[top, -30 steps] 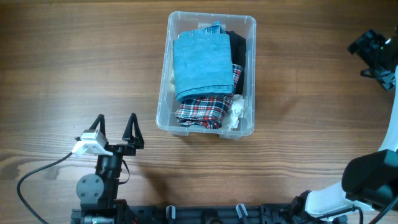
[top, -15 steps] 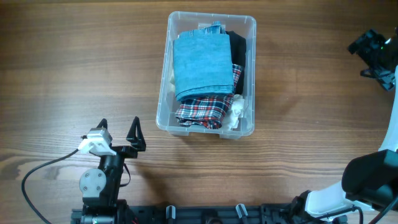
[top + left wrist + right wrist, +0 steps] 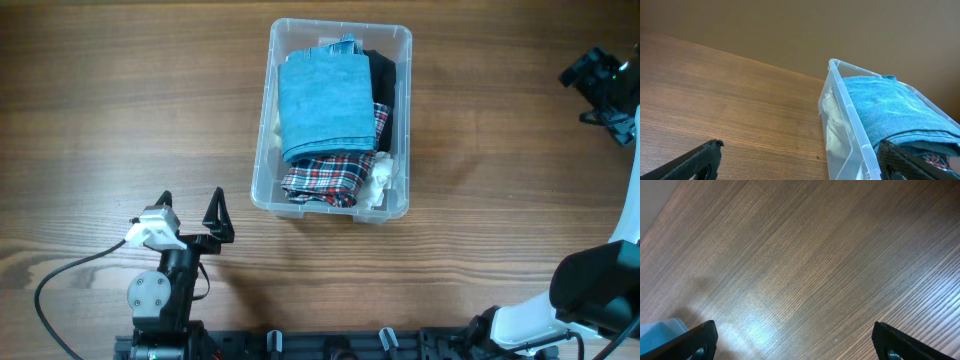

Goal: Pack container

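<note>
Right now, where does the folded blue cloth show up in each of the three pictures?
Overhead: upper middle; the blue cloth lies on top inside the clear container.
Left wrist: right side, bulging above the container's near rim.
Right wrist: not clearly in it; a pale blue patch in the lower left corner cannot be identified.
Shared landmark: the wooden table, in all three.
</note>
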Controlling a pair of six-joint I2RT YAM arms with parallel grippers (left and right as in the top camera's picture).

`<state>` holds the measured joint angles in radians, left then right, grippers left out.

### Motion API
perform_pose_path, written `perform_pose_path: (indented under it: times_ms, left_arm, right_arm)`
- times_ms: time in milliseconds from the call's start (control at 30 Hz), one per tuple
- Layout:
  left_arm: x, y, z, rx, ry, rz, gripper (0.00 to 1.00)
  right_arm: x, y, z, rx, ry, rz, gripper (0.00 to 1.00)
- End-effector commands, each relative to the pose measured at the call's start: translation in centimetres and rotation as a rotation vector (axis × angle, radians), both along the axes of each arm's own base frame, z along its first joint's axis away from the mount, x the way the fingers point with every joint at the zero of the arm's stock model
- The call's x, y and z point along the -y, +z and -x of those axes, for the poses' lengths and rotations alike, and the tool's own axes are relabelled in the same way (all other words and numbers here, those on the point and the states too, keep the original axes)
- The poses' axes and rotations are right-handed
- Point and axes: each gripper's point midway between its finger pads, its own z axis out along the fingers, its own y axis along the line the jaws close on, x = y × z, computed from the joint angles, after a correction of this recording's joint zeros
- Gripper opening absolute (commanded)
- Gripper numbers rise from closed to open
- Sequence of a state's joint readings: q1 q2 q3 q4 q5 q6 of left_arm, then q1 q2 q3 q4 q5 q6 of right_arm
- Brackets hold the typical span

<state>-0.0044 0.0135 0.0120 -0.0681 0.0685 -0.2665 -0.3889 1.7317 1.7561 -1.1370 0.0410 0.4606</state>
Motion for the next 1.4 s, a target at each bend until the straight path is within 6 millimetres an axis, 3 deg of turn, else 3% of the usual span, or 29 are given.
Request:
perform_pose_path:
  times_ms: [0,800,933,1100,1300,1367]
  left_arm:
    - [-0.5,-0.2,0.0,0.001,0.022,-0.025,1.0]
    - [-0.5,-0.2,0.0,0.001,0.022,-0.025,1.0]
    - [-0.5,-0.2,0.0,0.001,0.022,-0.025,1.0]
    - [-0.5,-0.2,0.0,0.001,0.022,-0.025,1.0]
    - [-0.5,-0.2,0.0,0.001,0.022,-0.025,1.0]
    - [-0.5,-0.2,0.0,0.001,0.022,-0.025,1.0]
  right_arm:
    - [-0.2,-0.4,-0.2,-0.001,-0.007,-0.015,1.0]
    - [-0.3,-0.4,-0.2,-0.003,-0.003,-0.016,1.0]
    - [-1.5,2.3,0.2,0.063,0.021,0.01,1.0]
    - [-5.5,8.6,1.6,0.222,0.108,0.061,1.0]
    - [-12.9,16.9,6.1,0.472,0.289,0.099,1.0]
    - [-13.9,18.8,7.9,0.535,0.314,0.107,1.0]
